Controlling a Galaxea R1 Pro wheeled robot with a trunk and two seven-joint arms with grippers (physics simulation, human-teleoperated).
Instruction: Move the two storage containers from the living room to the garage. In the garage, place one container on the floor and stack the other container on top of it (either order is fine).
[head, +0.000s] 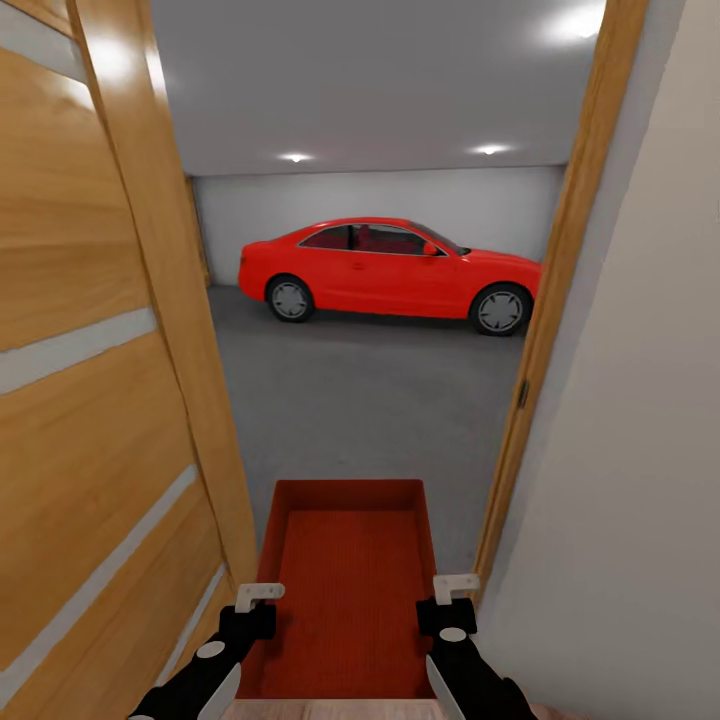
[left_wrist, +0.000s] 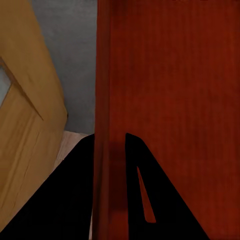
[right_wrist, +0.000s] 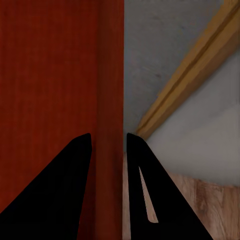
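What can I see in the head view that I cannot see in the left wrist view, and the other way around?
The head view alone gives the red car parked deep in the garage, the ceiling lights, the door frame beside the white wall, and the right gripper on the container's right wall. The left wrist view alone gives a close look at the left gripper, its two dark fingers straddling the container's left wall, one inside and one outside. Both share the orange-red storage container, the open wooden door and the grey concrete floor.
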